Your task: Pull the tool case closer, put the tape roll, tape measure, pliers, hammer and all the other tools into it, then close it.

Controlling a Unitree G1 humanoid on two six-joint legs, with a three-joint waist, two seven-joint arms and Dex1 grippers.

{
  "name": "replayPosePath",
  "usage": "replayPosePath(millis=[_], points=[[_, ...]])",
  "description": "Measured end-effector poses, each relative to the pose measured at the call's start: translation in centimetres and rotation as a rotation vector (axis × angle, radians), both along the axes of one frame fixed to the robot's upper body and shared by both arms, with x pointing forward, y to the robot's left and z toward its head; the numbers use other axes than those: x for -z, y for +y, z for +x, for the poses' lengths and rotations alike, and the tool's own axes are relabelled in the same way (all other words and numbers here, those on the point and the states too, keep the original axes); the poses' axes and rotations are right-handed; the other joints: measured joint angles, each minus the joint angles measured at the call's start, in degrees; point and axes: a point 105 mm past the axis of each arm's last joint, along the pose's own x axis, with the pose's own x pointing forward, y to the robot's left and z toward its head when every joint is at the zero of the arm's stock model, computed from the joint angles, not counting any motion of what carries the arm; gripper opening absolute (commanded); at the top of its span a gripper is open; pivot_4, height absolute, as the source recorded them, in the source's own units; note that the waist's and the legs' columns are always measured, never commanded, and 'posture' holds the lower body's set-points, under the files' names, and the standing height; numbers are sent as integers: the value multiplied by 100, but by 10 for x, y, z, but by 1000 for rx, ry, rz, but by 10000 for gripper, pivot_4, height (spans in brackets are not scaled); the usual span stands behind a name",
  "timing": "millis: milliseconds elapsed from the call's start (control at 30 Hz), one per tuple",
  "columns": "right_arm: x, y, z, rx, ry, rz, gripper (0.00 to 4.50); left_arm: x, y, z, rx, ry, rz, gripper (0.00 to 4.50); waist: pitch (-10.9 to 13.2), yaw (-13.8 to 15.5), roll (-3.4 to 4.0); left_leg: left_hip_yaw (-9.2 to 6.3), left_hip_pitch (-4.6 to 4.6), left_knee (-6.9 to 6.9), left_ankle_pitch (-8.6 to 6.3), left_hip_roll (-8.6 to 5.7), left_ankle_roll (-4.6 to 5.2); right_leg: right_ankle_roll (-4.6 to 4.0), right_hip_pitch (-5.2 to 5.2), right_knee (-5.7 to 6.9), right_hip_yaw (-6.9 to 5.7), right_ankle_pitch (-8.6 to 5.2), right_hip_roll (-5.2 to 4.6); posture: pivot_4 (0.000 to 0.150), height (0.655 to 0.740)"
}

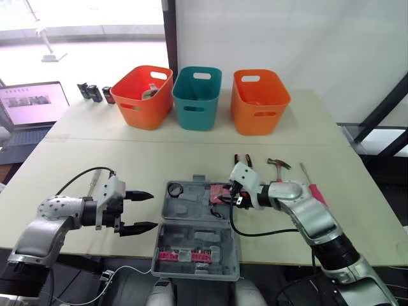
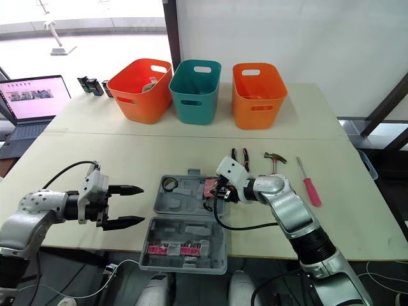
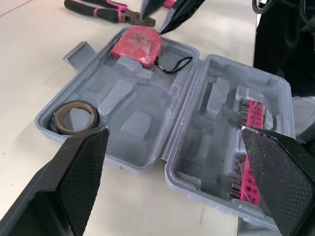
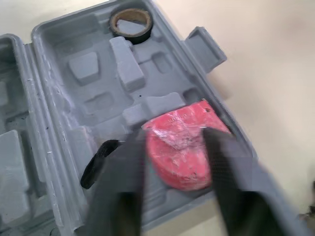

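Note:
The grey tool case (image 1: pixel 191 209) lies open at the table's front edge, its lid (image 1: pixel 191 256) holding a pink bit strip. A black tape roll (image 1: pixel 175 189) sits in its far left corner. The pink tape measure (image 4: pixel 184 147) rests in the far right recess, and my right gripper (image 1: pixel 224 196) hovers open just over it, a finger on either side. My left gripper (image 1: pixel 153 210) stands open to the left of the case, holding nothing. Pliers (image 1: pixel 243 159), hammer (image 1: pixel 279 164) and a pink-handled screwdriver (image 1: pixel 312 185) lie on the table to the right of the case.
Two orange bins (image 1: pixel 145 95) (image 1: pixel 258 101) and a teal bin (image 1: pixel 197 97) stand in a row at the back. A laptop (image 1: pixel 32 105) and small black items (image 1: pixel 91 92) sit at the far left. A black cable (image 1: pixel 255 232) trails from my right wrist.

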Motion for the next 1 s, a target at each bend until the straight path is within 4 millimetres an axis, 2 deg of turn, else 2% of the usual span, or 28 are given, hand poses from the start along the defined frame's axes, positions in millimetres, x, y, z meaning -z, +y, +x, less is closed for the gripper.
replayPosePath(millis=[167, 267, 333, 667, 767, 867, 1000], points=[[1, 0, 3, 23, 4, 19, 18378, 0, 0, 0, 0, 0, 0, 45000, 0, 2, 0, 0, 0, 0, 0, 0, 0, 0, 1, 0, 0, 0, 0, 1500, 7400], [4, 2, 4, 36, 17, 38, 10056, 0, 0, 0, 0, 0, 0, 45000, 0, 2, 0, 0, 0, 0, 0, 0, 0, 0, 1, 0, 0, 0, 0, 1500, 7400], [4, 2, 4, 36, 21, 44, 1239, 0, 0, 0, 0, 0, 0, 45000, 0, 2, 0, 0, 0, 0, 0, 0, 0, 0, 1, 0, 0, 0, 0, 1500, 7400], [4, 1, 6, 53, 11, 41, 1239, 0, 0, 0, -2, 3, 0, 45000, 0, 2, 0, 0, 0, 0, 0, 0, 0, 0, 1, 0, 0, 0, 0, 1500, 7400], [7, 1, 9, 75, 11, 47, 9589, 0, 0, 0, -3, 3, 0, 45000, 0, 2, 0, 0, 0, 0, 0, 0, 0, 0, 1, 0, 0, 0, 0, 1500, 7400], [7, 2, 9, 78, 11, 52, 23508, 0, 0, 0, -4, 3, 0, 45000, 0, 1, 0, 0, 0, 0, 0, 0, 0, 0, 1, 0, 0, 0, 0, 1500, 7400], [7, 2, 9, 82, 11, 51, 23508, 0, 0, 1, -4, 3, 0, 45000, 0, 2, 0, 0, 0, 0, 0, 0, 0, 0, 1, 0, 0, 0, 0, 1500, 7400]])
